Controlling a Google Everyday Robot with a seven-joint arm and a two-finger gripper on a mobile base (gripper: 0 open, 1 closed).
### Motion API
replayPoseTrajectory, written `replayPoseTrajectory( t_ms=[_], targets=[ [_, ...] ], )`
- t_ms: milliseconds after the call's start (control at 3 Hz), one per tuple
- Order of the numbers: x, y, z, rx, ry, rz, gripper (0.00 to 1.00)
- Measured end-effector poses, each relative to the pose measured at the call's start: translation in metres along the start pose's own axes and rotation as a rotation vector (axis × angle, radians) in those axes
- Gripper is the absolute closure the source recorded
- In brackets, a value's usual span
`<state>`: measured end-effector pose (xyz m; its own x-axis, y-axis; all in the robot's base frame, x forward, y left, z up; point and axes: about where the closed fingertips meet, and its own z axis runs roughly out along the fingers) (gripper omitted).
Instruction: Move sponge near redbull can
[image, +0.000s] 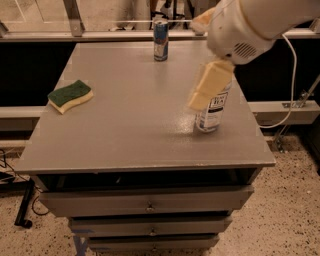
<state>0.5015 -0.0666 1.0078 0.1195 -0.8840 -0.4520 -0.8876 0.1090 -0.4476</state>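
The sponge (70, 96), dark green on top with a yellow base, lies flat near the left edge of the grey table (125, 140). The redbull can (160, 33), blue and silver, stands upright at the far middle edge. My gripper (208, 87), cream-coloured under a white wrist, hangs above the right side of the table. It is far to the right of the sponge and nearer than the can. It holds nothing that I can see.
A clear water bottle (214, 111) stands at the right side of the table, partly hidden behind my gripper. Drawers (147, 205) sit below the tabletop. A metal rail runs behind the table's far edge.
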Motion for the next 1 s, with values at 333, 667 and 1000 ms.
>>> replayPoseTrajectory(
  t_ms=[333, 667, 1000],
  targets=[
    [-0.023, -0.005, 0.055, -0.063, -0.179, 0.088, 0.00],
    [-0.065, -0.019, 0.100, -0.114, -0.345, 0.144, 0.00],
    [-0.065, -0.019, 0.100, -0.114, -0.346, 0.144, 0.00]
  ],
)
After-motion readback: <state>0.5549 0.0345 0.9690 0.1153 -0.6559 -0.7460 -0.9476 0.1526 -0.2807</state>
